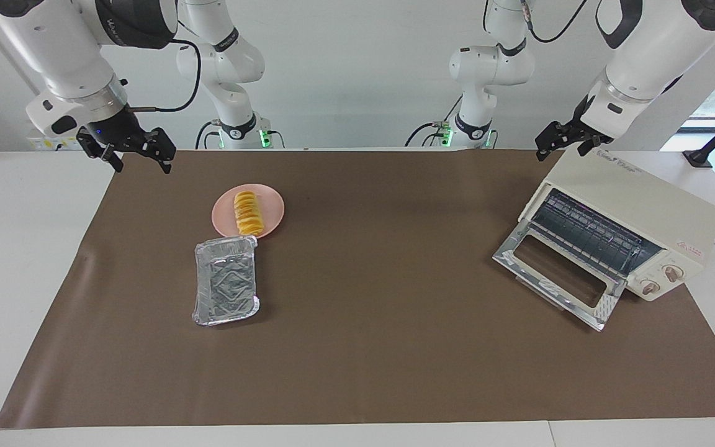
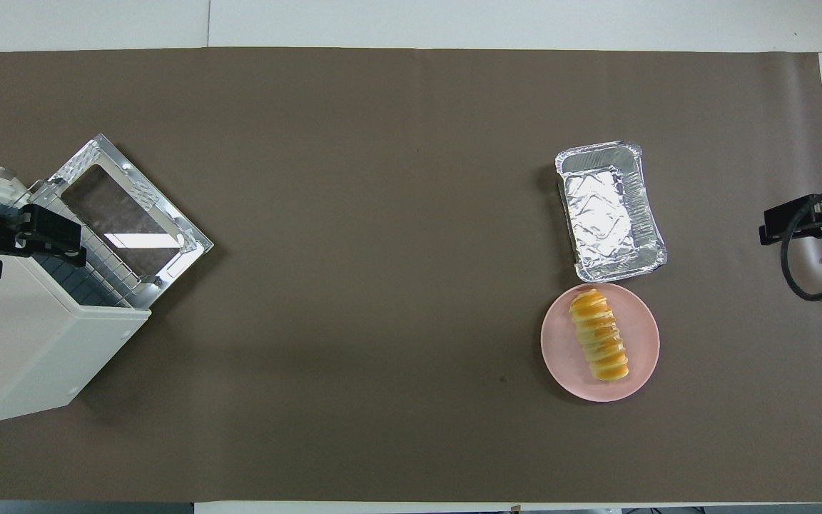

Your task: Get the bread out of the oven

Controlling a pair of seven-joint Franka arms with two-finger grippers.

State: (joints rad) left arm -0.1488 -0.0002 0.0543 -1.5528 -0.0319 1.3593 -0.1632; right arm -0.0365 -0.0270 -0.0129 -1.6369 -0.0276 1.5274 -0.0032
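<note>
Facing view shows the bread (image 1: 247, 212) already on the pink plate (image 1: 270, 217), the oven (image 1: 634, 226) empty with its door down. Right gripper (image 1: 126, 153) and left gripper (image 1: 561, 144) hang open, empty; only retreating, perhaps closing the door, seems left.

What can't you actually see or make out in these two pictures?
- Oven interior: in the facing view only the wire rack shows; the depth is dark.
- Oven knobs: settings too small to read; out of sight from overhead.
- Oven body: cut off by the overhead view's edge.
- Right end effector: mostly cut off by the overhead edge, a cable crossing it.
- Left end effector: fingertips too small to judge in the facing view.
</note>
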